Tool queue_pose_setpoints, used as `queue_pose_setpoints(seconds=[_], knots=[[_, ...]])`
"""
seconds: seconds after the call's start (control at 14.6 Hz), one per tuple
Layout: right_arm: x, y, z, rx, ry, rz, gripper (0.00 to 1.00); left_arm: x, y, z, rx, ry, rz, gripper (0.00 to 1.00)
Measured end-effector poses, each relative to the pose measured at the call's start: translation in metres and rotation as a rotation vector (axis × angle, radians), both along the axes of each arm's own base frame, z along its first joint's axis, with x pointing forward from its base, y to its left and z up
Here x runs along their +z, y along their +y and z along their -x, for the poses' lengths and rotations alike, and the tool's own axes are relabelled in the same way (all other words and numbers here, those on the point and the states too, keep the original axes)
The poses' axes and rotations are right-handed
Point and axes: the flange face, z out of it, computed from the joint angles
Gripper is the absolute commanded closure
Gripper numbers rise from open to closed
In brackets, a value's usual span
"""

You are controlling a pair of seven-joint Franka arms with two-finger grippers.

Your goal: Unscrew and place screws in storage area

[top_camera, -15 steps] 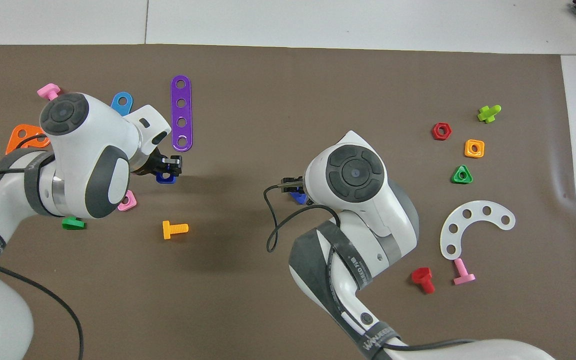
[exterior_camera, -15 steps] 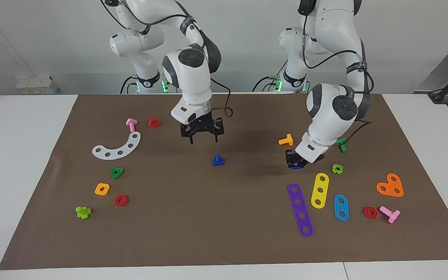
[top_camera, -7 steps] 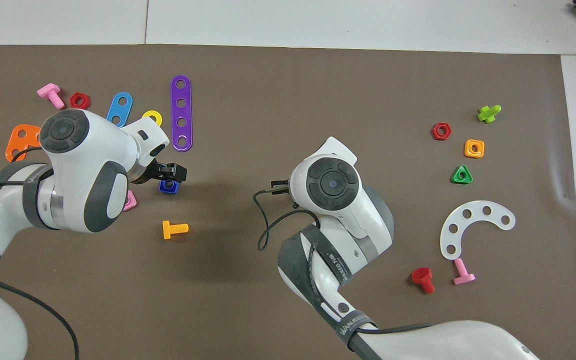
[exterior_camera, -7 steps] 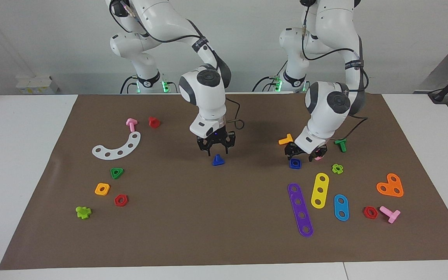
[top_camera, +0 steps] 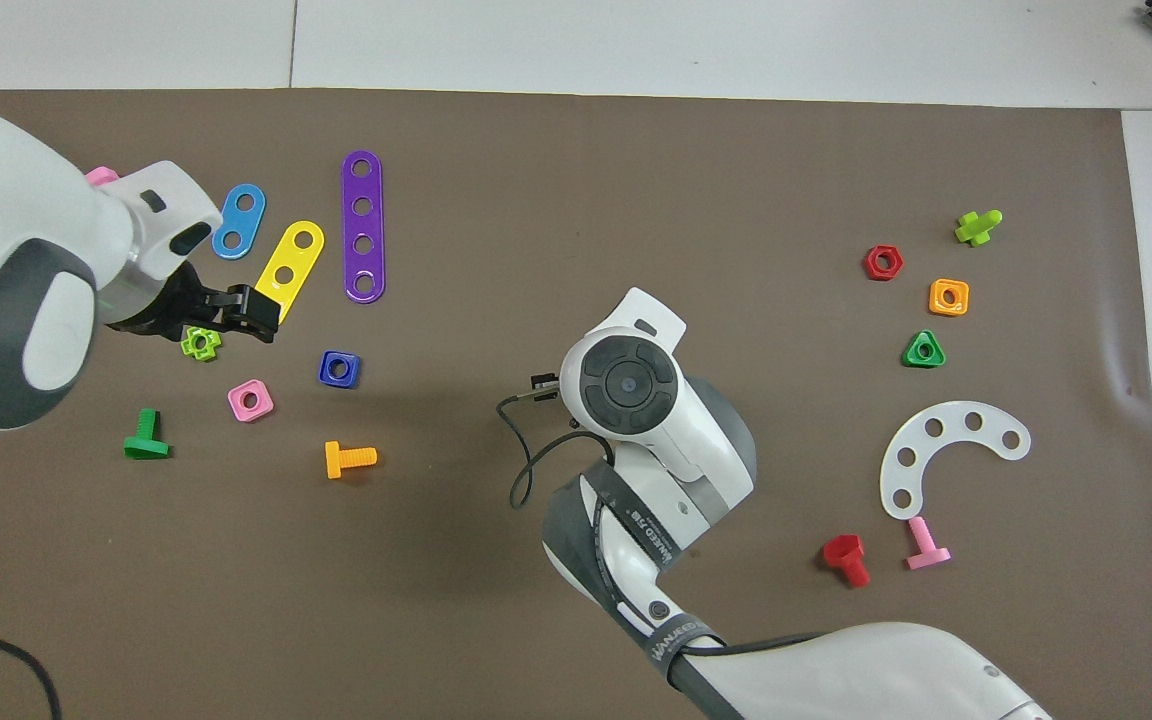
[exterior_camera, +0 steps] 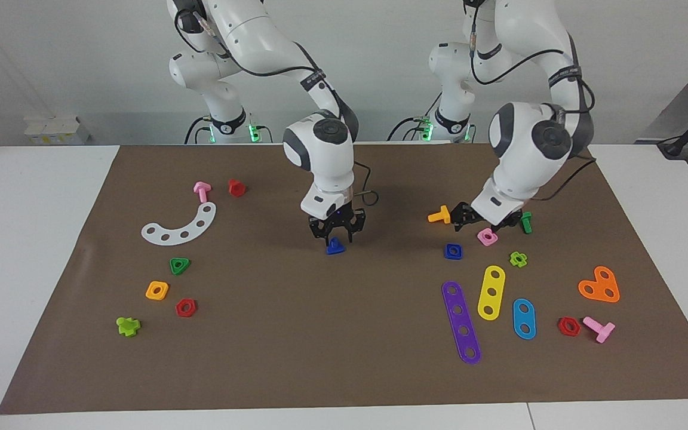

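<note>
One triangular-headed blue screw (exterior_camera: 335, 246)

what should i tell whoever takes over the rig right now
Right gripper: low over the blue screw, fingers open either side of it, not yet shut.
Left gripper: open, holding nothing, raised high over the mat.
The screw stands head down on the brown mat mid-table, already free of the blue square nut, which lies toward the left arm's end.
Done: unscrewing.
Left: probably grip the screw and set it in its storage spot.
</note>
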Motion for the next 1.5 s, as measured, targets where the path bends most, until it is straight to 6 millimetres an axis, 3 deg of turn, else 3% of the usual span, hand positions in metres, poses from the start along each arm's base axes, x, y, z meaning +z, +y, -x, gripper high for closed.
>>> queue_pose_setpoints(seconds=[0.07, 0.34, 0.55, 1.02, 1.3, 1.5], knots=[[-0.001, -0.001, 0.000, 0.000, 0.001, 0.002, 1.00, 0.018, 0.011, 0.007, 0.010, -0.006, -0.007, 0.00], [-0.004, -0.007, 0.001, -0.005, 0.007, 0.009, 1.00, 0.077, 0.051, 0.046, 0.065, 0.012, -0.007, 0.00], [0.003, -0.035, 0.000, 0.012, 0.008, 0.022, 1.00, 0.095, 0.062, 0.063, 0.073, 0.023, -0.030, 0.00], [0.041, -0.168, -0.007, -0.013, 0.038, 0.067, 1.00, 0.124, 0.060, 0.073, 0.064, -0.023, -0.033, 0.00], [0.030, -0.252, -0.020, -0.012, 0.074, 0.090, 1.00, 0.143, 0.060, 0.075, 0.065, -0.048, -0.030, 0.00], [0.020, -0.296, -0.026, 0.013, 0.097, 0.100, 1.00, 0.149, 0.061, 0.076, 0.065, -0.056, -0.029, 0.00]])
